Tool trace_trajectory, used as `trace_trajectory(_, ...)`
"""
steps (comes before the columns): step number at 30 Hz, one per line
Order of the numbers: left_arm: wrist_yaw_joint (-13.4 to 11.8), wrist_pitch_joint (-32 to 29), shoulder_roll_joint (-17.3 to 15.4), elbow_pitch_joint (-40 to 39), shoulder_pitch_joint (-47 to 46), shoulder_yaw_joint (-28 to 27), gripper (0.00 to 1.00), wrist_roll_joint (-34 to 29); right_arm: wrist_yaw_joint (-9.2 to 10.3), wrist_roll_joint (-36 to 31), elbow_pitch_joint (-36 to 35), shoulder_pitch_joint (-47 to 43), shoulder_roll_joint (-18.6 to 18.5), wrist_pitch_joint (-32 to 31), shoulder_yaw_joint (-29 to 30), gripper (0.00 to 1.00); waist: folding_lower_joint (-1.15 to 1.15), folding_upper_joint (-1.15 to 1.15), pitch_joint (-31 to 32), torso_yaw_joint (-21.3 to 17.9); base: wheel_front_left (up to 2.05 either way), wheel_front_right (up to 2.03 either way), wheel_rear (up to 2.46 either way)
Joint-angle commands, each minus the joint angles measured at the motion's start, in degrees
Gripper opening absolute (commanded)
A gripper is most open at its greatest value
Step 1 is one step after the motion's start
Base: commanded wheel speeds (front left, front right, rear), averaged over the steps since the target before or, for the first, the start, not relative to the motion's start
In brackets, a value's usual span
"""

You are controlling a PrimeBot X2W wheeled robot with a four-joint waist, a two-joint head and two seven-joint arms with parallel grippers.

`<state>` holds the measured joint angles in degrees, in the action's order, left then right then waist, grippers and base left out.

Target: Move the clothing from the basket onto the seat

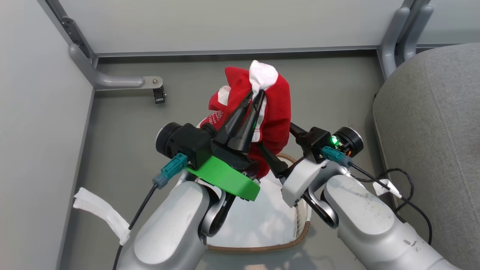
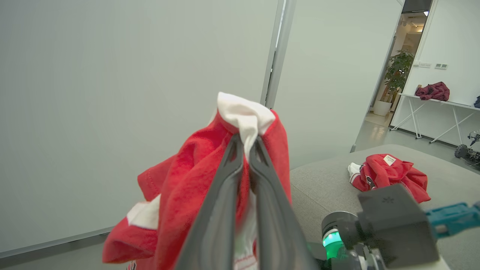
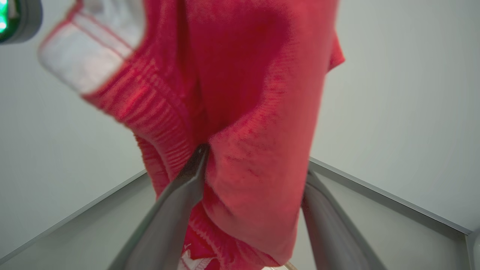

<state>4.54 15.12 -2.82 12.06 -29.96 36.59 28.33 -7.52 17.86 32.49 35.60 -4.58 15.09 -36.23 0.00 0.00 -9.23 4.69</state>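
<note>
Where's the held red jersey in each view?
Head: centre, red jersey pinched by left gripper above the basket.
Left wrist: centre-bottom, draped around the shut fingers.
Right wrist: upper centre, hanging between right gripper's open fingers.
Shared landmark: white trim at the pinch, head and left wrist.

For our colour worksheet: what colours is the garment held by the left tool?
The garment is red with white trim, clearest in the left wrist view.
</note>
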Motion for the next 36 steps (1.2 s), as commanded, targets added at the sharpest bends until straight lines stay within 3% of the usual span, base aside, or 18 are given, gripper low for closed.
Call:
trace_trajectory(1,0.2,0.0,-0.2,-0.2,-0.4,0.3,0.0,0.4,0.07,0.7,1.0,1.0,0.0,0.1,-0.8,1.0,0.0,0.0,0.1,0.6,0.0,0.0,0.0)
trace_trajectory(2,0.3,0.0,-0.2,-0.2,-0.4,0.7,0.0,0.6,0.06,1.1,1.7,1.3,0.0,0.1,-1.5,1.0,0.0,0.0,0.1,0.8,0.0,0.0,0.0)
trace_trajectory(3,0.3,0.0,-0.2,0.0,-0.3,1.1,0.0,1.0,0.06,1.5,2.3,1.7,0.0,0.1,-2.2,0.81,0.0,0.0,0.2,1.0,0.0,0.0,0.0)
trace_trajectory(4,0.3,0.0,-0.2,0.2,-0.2,1.3,0.0,1.0,0.06,2.1,2.6,2.1,0.0,0.1,-2.4,0.34,0.0,0.0,0.2,1.2,0.0,0.0,0.0)
trace_trajectory(5,0.3,0.0,-0.2,0.4,-0.3,1.4,0.0,1.1,0.06,3.1,3.4,2.0,0.1,0.1,-2.9,0.0,0.0,0.0,0.2,1.4,0.0,0.0,0.0)
trace_trajectory(13,-0.1,0.0,-0.2,2.9,0.8,0.9,0.0,0.9,0.06,6.6,2.2,1.0,-1.2,0.1,-2.8,0.0,0.0,0.0,-0.2,0.4,0.0,0.0,0.0)
trace_trajectory(14,0.0,0.0,-0.2,3.2,0.9,0.8,0.12,0.8,0.06,6.5,1.7,0.8,-1.2,0.1,-2.1,0.0,0.0,0.0,-0.3,0.0,0.0,0.0,0.0)
trace_trajectory(16,0.2,0.0,-0.2,3.7,1.0,0.3,0.58,0.1,0.06,6.3,0.5,0.0,-1.2,0.1,-0.3,0.0,0.0,0.0,-0.7,-1.2,0.0,0.0,0.0)
trace_trajectory(17,0.3,0.0,-0.2,3.8,1.1,-0.2,0.98,-0.2,0.06,6.2,-0.1,-0.5,-1.2,0.1,0.9,0.0,0.0,0.0,-0.9,-2.0,0.0,0.0,0.0)
trace_trajectory(24,1.1,0.0,-0.2,5.0,2.1,-2.9,1.0,-4.7,0.06,4.7,-4.8,-3.5,-0.7,0.1,6.5,0.0,0.0,0.0,-2.1,-9.7,0.0,0.0,0.0)
trace_trajectory(36,2.9,0.0,-0.9,7.9,4.8,-4.9,1.0,-10.2,0.06,3.8,-10.6,-8.4,0.8,0.1,13.4,0.0,0.0,0.0,-3.5,-26.4,0.0,0.0,0.0)
